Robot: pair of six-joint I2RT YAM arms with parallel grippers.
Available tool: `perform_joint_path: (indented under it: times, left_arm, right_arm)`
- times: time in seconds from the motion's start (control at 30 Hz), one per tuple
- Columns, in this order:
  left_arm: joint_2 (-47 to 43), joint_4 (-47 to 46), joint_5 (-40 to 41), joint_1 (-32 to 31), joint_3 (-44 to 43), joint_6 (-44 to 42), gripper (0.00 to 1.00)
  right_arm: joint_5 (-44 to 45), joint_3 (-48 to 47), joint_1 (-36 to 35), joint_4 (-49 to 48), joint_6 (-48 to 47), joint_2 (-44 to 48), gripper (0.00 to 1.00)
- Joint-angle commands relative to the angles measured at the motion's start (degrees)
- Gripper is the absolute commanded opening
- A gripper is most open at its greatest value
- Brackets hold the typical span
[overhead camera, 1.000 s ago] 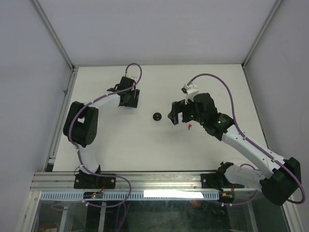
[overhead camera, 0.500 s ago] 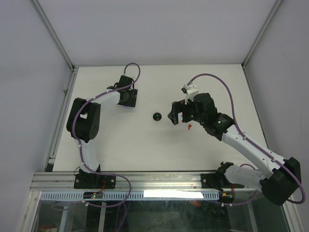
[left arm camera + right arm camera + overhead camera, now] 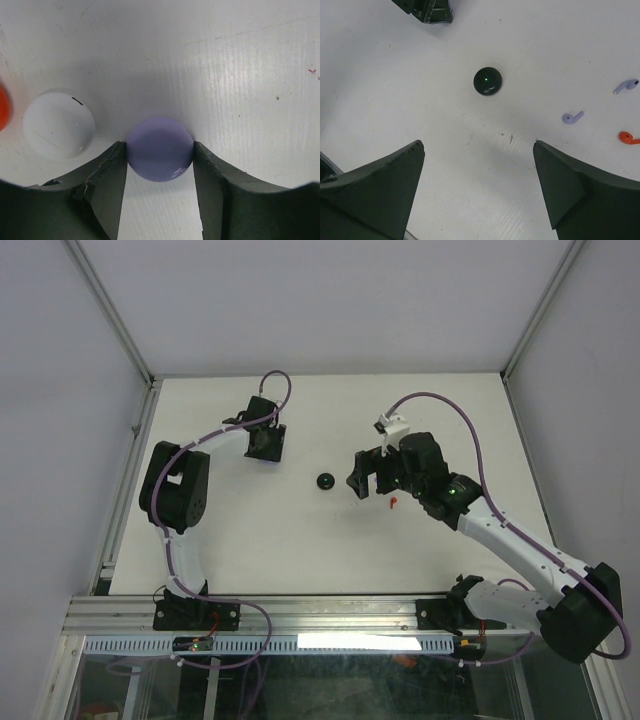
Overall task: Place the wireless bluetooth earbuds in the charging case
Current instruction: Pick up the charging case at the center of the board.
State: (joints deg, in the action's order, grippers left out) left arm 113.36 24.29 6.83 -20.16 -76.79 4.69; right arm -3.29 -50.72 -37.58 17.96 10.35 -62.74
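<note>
Lavender case (image 3: 160, 149), round and closed, is pinched between the left gripper's (image 3: 268, 450) fingers, with a white case (image 3: 58, 124) just beside it. A black case (image 3: 487, 81), lid down, lies mid-table. The right gripper (image 3: 478, 146) hangs spread wide above the table (image 3: 395, 75). Two lavender earbuds (image 3: 572, 117) and a red earbud (image 3: 629, 137) lie loose nearby.

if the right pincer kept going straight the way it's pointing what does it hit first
Probably bare table: the right pincer points down at a free patch between its open fingers. The black round case lies farther ahead, though depth is unclear.
</note>
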Motion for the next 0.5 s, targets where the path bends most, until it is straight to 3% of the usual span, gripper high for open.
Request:
perform_joint_path:
  times: [0.0,0.47]
  left_arm:
    - [-4.0,-1.3,-4.7,-0.2,0.8,-2.5,0.45]
    - [-28.4,-10.2,-6.4,-9.2,14.9,-18.8,0.43]
  right_arm:
    - [-1.1,-1.4,0.2,-1.3,-0.9,-0.2,0.94]
    - [-8.0,-5.6,0.4,-0.5,1.0,-2.5,0.94]
